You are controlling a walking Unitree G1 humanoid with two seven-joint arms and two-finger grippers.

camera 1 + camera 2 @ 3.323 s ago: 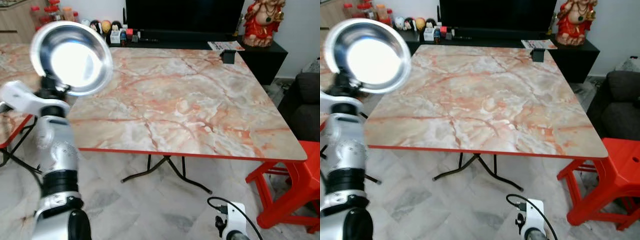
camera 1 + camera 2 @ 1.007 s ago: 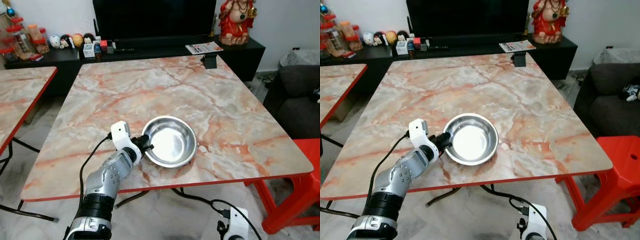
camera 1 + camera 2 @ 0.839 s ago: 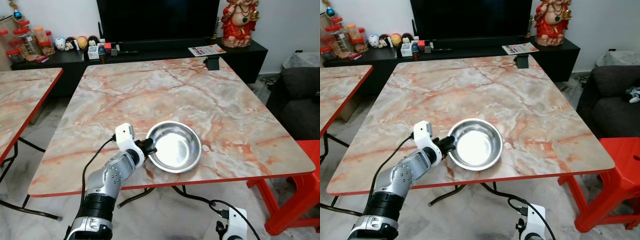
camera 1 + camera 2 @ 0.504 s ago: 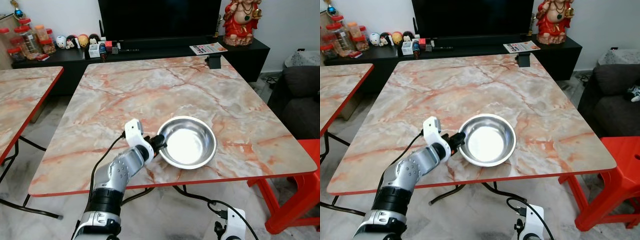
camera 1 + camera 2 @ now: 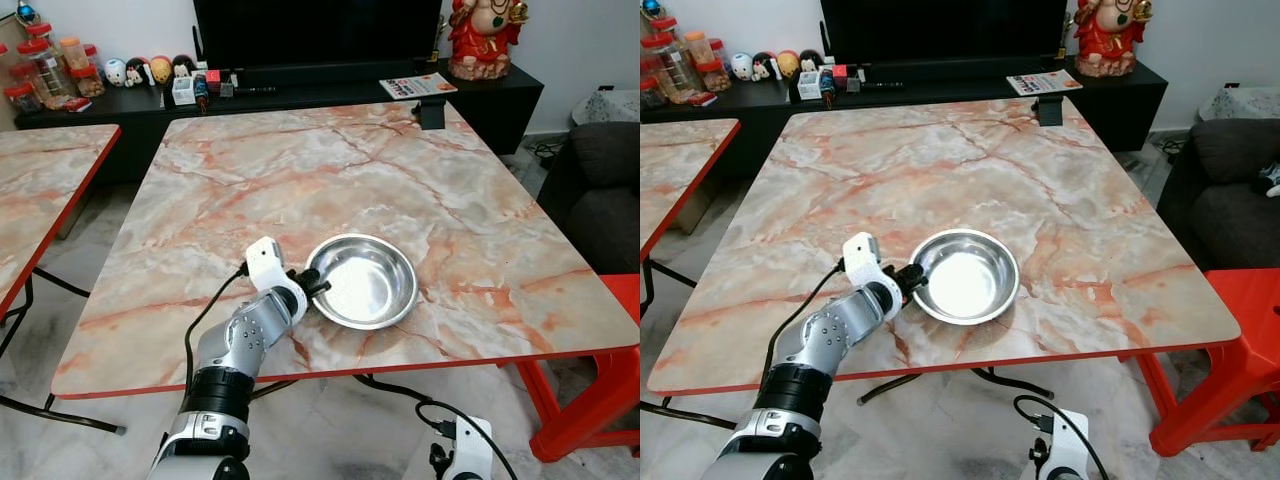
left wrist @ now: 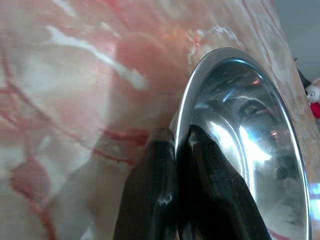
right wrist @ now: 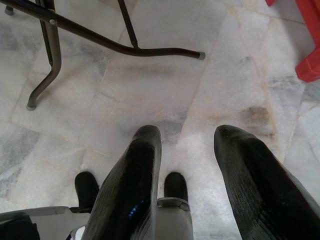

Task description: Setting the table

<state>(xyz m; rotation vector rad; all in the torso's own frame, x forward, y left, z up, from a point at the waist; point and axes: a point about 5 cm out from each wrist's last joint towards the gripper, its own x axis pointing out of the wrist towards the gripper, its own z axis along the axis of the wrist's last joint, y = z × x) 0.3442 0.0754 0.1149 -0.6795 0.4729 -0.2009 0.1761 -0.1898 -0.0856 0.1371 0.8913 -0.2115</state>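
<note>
Steel is the material that matters here: 1 shallow, shiny bowl (image 5: 362, 281) now sits flat on a square table (image 5: 300, 180) with a pink-and-orange marble top and a red edge. 3.3 seconds ago the left arm held this bowl high in the air, beside the table. Shortly before now it was still held just above the marble, and since then it has moved a little left and down, near the front edge, a little right of centre.

Going left to right: at the far left is the corner of a second marble table (image 5: 40, 190). Next comes the silver left arm, reaching up from the near edge. Its left gripper (image 5: 312, 287) is still clamped on the bowl's left rim; the wrist view shows 1 black finger (image 6: 150, 190) outside the rim and the other inside, pressed together on the metal. Then the bowl itself. To the right is a red stool (image 5: 600, 400), and beyond it a dark sofa (image 5: 600, 190).

The right gripper (image 7: 187, 165) hangs idle low over the pale floor tiles (image 7: 150, 75), its 2 fingers spread apart and empty.

The bowl looks delivered. What seems left for this step is to let go of the rim and draw the arm back.
</note>
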